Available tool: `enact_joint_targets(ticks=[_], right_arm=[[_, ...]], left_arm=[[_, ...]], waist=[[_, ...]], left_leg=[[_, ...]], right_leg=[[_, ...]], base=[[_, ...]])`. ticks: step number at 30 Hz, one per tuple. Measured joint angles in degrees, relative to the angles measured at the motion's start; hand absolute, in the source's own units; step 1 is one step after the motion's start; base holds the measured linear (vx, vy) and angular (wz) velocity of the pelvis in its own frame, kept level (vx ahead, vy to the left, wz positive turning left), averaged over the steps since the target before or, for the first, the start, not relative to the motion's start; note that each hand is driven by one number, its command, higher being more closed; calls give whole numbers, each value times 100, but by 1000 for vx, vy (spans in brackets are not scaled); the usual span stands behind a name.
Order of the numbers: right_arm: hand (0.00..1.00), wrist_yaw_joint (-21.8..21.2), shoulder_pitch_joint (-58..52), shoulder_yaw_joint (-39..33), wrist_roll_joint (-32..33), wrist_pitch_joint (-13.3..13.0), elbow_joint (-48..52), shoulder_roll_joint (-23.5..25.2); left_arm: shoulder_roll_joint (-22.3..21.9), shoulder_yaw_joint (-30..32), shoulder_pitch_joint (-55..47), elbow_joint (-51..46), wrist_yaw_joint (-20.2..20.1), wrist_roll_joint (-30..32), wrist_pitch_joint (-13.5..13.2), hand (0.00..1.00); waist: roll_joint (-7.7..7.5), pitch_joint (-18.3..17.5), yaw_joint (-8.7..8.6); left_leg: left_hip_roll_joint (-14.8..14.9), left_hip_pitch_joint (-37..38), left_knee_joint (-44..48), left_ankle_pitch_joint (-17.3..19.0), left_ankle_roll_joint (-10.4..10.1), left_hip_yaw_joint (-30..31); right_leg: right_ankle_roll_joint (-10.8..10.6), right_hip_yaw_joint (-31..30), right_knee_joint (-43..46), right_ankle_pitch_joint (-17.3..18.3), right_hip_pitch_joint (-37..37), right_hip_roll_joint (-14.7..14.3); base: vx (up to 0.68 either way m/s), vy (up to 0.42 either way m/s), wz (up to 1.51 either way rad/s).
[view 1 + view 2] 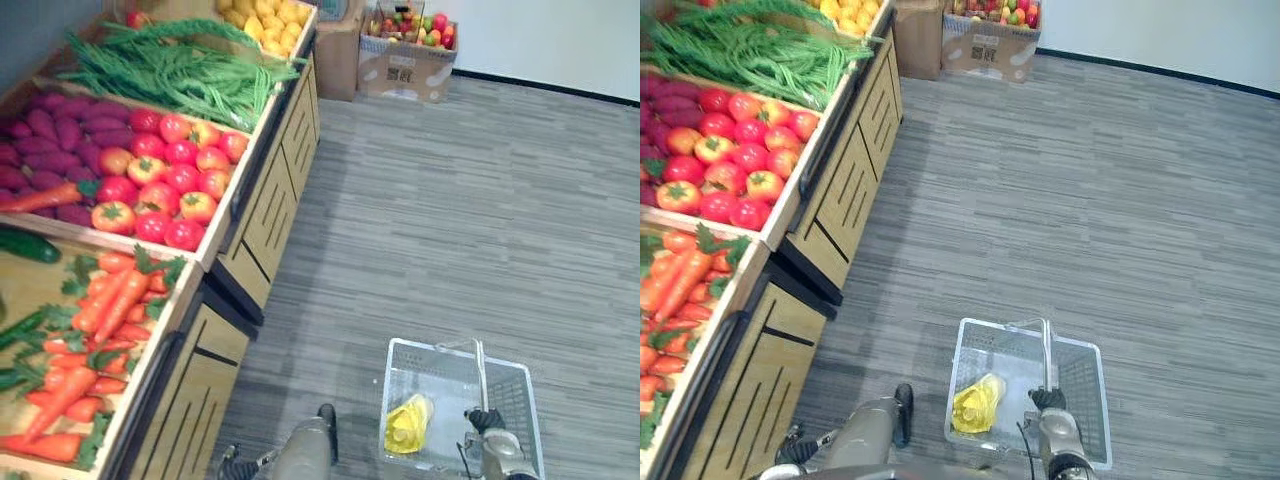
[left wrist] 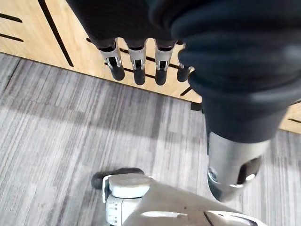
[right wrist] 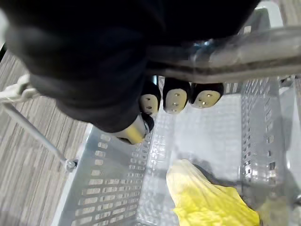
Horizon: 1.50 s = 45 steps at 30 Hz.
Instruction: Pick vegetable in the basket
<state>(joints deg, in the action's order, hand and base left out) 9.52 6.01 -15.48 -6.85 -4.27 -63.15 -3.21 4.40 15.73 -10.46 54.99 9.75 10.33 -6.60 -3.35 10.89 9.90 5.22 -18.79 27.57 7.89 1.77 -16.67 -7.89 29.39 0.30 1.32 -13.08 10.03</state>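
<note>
A clear plastic basket (image 1: pixel 520 380) hangs low over the grey floor at my right side. My right hand (image 1: pixel 487 420) is shut on its handle (image 3: pixel 244 52), with the fingers (image 3: pixel 176 99) curled under the bar. A yellow leafy vegetable (image 1: pixel 408 425) lies on the basket's bottom, and it also shows below the hand as the yellow vegetable (image 3: pixel 207 200). My left hand (image 2: pixel 138 66) hangs open and holds nothing, next to the wooden front of the produce stand (image 2: pixel 42 28). It shows low in the head views as the left hand (image 1: pixel 326 420), left of the basket.
The stand (image 1: pixel 270 200) runs along my left. It holds carrots (image 1: pixel 100 310), a cucumber (image 1: pixel 30 245), tomatoes (image 1: pixel 165 170), purple sweet potatoes (image 1: pixel 55 135), green beans (image 1: pixel 170 65) and yellow produce (image 1: pixel 265 20). A cardboard box of fruit (image 1: pixel 405 55) stands at the far wall.
</note>
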Motion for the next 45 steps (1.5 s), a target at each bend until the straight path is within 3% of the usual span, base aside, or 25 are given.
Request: enact_joint_targets(ticks=[4,6,7,8,9,10,11,13,15,17,18,22,23,24,25,27,29,31,33,34,36,38,40,42,45], right_arm=[[100,-6,-190,14,-5,-6,86,48],[100,-10,-141,16,-7,7,65,55],[100,-11,-162,22,-19,21,-6,61],[100,-11,-166,26,-69,34,-59,71],[100,-10,-159,37,-144,27,-67,97],[100,-8,-112,33,-167,28,-70,94],[100,-3,-50,23,-170,25,-75,81],[100,25,-14,18,-168,-35,-40,68],[100,75,5,1,-152,-113,-28,7],[100,142,-21,-336,-59,-142,83,-16],[100,144,-44,-423,-35,-137,115,-14],[100,87,-203,-837,64,-120,143,10],[100,69,-222,-917,64,-115,143,23],[100,16,-299,-1083,63,-101,143,92],[100,-37,-353,-1322,53,-80,133,95],[100,-50,-284,-1626,55,29,103,94],[100,-104,-131,-1631,54,71,-115,27],[100,-113,-127,-1702,54,114,-187,-23],[100,-64,-117,-1793,64,115,-303,-78],[100,-14,-138,-1815,67,114,-312,-102],[100,8,-157,-1970,67,114,-330,-119],[100,56,-235,-2182,94,108,-353,-146],[100,115,-265,-2265,126,109,-377,-135],[100,108,-218,-2211,129,110,-451,-93],[100,2,-135,-1992,122,112,-483,-51]], left_arm=[[-18,-6,86,28,-1,175,31,0],[-7,6,48,37,6,177,78,0],[40,-57,12,29,7,179,93,0],[74,-98,-8,16,6,182,96,0],[158,-208,-43,-43,7,183,102,0],[203,-268,-37,-64,2,183,104,0],[232,-372,-11,-164,3,182,104,0],[272,-416,8,-301,10,182,96,0],[281,-407,41,-307,42,182,103,0],[247,-406,248,-297,107,178,122,0],[232,-398,255,-300,119,175,128,0],[29,-188,344,-287,116,176,167,0],[14,-172,340,-283,116,176,167,0],[31,-88,342,-276,111,176,160,0],[-60,121,466,-85,113,159,167,0],[-283,298,336,-6,107,113,164,0],[-304,395,212,147,107,100,180,0],[-314,490,178,229,111,100,184,0],[-312,490,178,228,110,98,180,0],[-301,487,180,224,109,76,181,0],[-252,456,198,217,105,-52,183,0],[-141,362,189,215,112,-122,185,0],[-93,328,194,209,112,-122,197,0],[31,272,155,256,118,-121,217,0],[88,281,157,378,123,-113,226,0]], waist=[[-35,-288,-17],[-49,-300,-18],[-75,-316,-16],[-95,-327,-21],[-156,-353,-29],[-172,-364,-37],[-178,-355,-66],[-66,-328,-181],[-61,-335,-183],[-45,-335,-187],[-36,-337,-180],[67,-417,-175],[44,-448,-177],[-109,-557,-184],[-71,-633,-186],[161,-720,-156],[215,-706,-153],[199,-697,-177],[198,-697,-178],[184,-695,-199],[120,-657,-267],[56,-620,-527],[74,-630,-620],[-80,-624,-612],[-160,-594,-617]], left_leg=[[-240,491,-1374,-43,155,-121],[-322,699,-1734,-122,162,47],[-381,854,-1830,-103,184,185],[-410,925,-1836,-77,203,259],[-478,1026,-1805,-49,299,462],[-509,1059,-1771,-29,337,609],[-543,1160,-1744,3,379,892],[-547,1431,-1822,17,399,1520],[-569,1659,-1952,30,407,2044],[-577,1761,-1905,158,352,2810],[-577,1795,-1892,203,341,3006],[-549,1728,-1234,862,-15,4192],[-573,1680,-1109,977,-82,4366],[-654,1557,-883,1178,-236,4629],[-556,1430,-663,1312,-432,4702],[-246,1314,-656,1105,-560,4665],[-23,1307,-952,806,-713,4719],[25,1303,-1238,343,-804,4736],[34,1264,-1291,165,-879,4707],[33,1179,-1298,44,-1023,4534],[18,1043,-1296,-149,-1072,3808],[146,907,-1454,-384,-913,1901],[220,937,-1718,-451,-800,756],[164,1064,-2108,-497,-732,671],[32,1207,-2561,-683,-568,645]], right_leg=[[-27,236,268,-15,115,32],[-43,247,1314,-4,463,280],[-192,215,2248,-97,721,546],[-372,150,2729,-232,861,684],[-532,-88,3583,-694,1178,902],[-548,-259,3954,-944,1352,962],[-560,-542,4805,-900,1659,938],[-333,-819,5704,-360,2104,601],[-75,-834,5651,59,2474,390],[269,-812,4581,428,2830,291],[294,-879,4192,443,2892,262],[143,-2317,1582,296,2903,-2],[101,-2419,1429,269,2874,0],[23,-2462,1091,119,2751,8],[-129,-2160,1002,-124,2586,-47],[167,-1730,969,-21,2472,-266],[319,-1472,927,72,2371,-383],[384,-1111,740,113,2136,-361],[421,-850,629,137,1952,-342],[421,-649,572,137,1851,-290],[418,-366,544,139,1741,-152],[416,130,543,139,1517,85],[416,365,538,139,1408,119],[405,398,432,133,1375,101],[296,372,263,64,1356,127]], base=[[63,71,39],[112,129,43],[135,142,53],[181,148,66],[164,110,63],[238,108,95],[255,65,122],[286,15,162],[213,-49,149],[217,-103,175],[255,-139,166],[317,-247,146],[486,-475,163],[446,-461,171],[422,-431,163],[377,-400,106],[247,-334,59],[183,-241,81],[142,-141,91],[123,-75,86],[64,17,101],[20,106,152],[-8,146,104],[-37,123,46],[-85,73,10]])
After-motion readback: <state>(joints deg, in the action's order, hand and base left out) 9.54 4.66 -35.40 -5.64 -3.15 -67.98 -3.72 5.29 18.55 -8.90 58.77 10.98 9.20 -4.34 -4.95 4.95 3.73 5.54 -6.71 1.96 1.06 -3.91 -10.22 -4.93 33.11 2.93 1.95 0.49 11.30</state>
